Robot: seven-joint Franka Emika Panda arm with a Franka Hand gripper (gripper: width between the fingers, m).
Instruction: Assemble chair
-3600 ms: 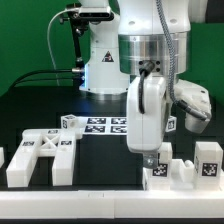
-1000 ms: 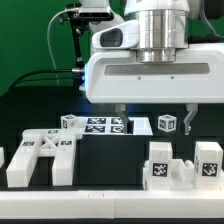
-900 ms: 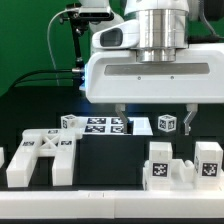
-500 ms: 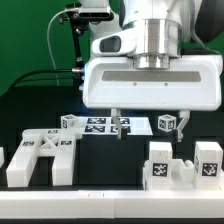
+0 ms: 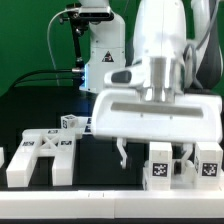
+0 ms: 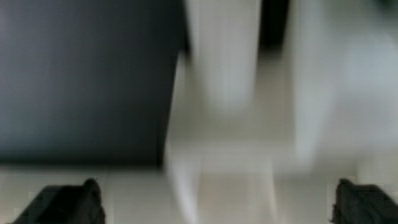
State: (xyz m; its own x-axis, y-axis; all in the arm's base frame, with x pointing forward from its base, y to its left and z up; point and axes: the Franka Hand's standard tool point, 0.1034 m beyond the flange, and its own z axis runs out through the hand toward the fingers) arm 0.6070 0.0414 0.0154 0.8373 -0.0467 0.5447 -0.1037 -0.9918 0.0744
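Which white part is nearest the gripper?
The tagged white block framed by the open gripper in the exterior view; the cross-braced frame and far-right block lie outside.

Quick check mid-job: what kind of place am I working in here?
Most likely a robotics lab test bench: a white robot arm over a matte black tabletop, chunky white plastic furniture parts carrying black-and-white marker tags, and a plain green backdrop behind.
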